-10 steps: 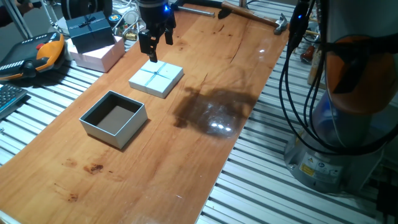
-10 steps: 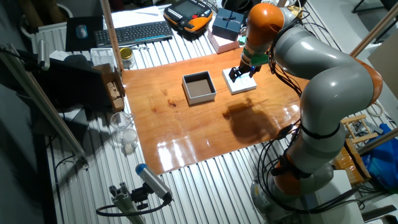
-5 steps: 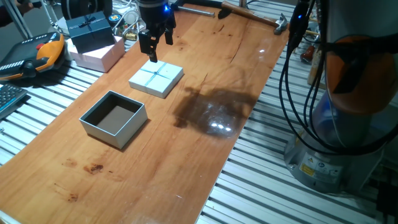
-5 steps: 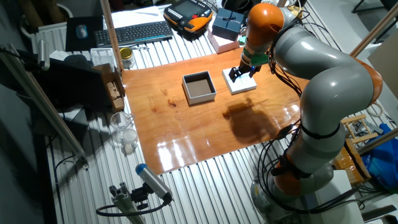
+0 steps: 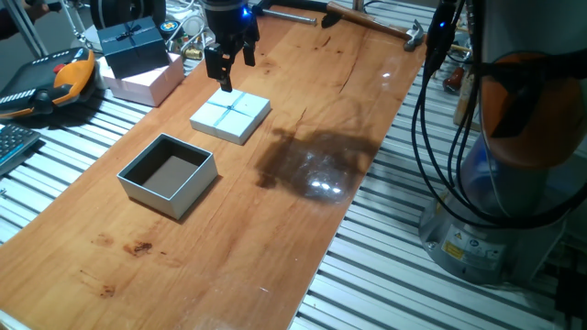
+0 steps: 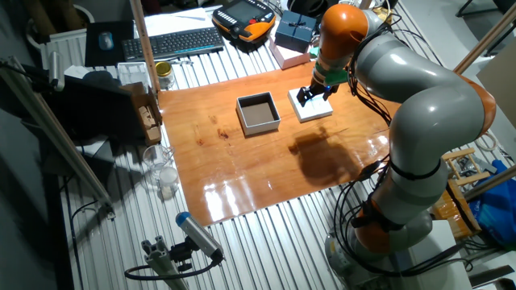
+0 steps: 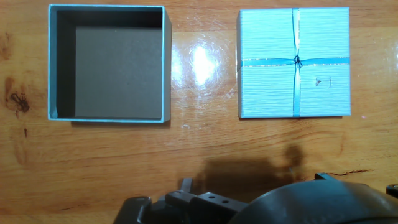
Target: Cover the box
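My gripper (image 5: 227, 71) hangs high above the table, beside the lid (image 5: 231, 115), on the side toward my base. The 2 fingers are parted with a clear gap between them and hold nothing; the fingertips do not touch the lid.

The box (image 5: 168, 175) sits open and upright on the table, just beside the lid, with a narrow strip of bare wood between them. The walls are pale blue-grey and the inside is dark brown. In the hand view the box (image 7: 108, 62) lies at upper left and the lid (image 7: 293, 63) at upper right, edges roughly parallel. The lid lies flat, top face up, with 1 thin ribbon cross tied on it.

In the other fixed view, my arm (image 6: 403, 89) reaches over the table from the near right, and the gripper (image 6: 310, 94) only overlaps the lid (image 6: 314, 109) in the picture.

Behind the table edge, a dark ribboned box (image 5: 134, 46) rests on a pink box (image 5: 145, 81). A hammer (image 5: 378, 24) lies at the far end of the table.
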You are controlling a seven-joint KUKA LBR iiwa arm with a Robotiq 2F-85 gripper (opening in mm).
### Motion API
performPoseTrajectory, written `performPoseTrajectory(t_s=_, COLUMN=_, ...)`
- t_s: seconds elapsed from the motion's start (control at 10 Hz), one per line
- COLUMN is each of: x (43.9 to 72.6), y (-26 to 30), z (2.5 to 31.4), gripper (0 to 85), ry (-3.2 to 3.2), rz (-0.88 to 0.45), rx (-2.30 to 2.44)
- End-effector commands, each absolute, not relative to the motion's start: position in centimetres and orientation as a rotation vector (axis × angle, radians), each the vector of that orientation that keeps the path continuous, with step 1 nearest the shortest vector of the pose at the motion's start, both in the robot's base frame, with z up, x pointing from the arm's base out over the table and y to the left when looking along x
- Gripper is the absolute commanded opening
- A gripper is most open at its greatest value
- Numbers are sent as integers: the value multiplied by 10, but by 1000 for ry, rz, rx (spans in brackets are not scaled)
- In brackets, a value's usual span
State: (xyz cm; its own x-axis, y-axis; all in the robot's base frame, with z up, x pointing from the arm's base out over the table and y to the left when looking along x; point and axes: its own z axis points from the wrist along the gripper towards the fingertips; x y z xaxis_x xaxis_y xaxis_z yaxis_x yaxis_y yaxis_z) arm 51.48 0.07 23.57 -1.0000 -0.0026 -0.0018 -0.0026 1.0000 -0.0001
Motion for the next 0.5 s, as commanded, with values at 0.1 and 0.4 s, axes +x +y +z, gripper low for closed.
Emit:
performPoseTrajectory(t_s=0.1, x=515, y=1, z=238, gripper=0, ry=3193, rz=9, rx=28)
performPoseTrajectory(t_s=0.4, x=516, y=0, z=244, gripper=0, ry=3201, rz=1, rx=28)
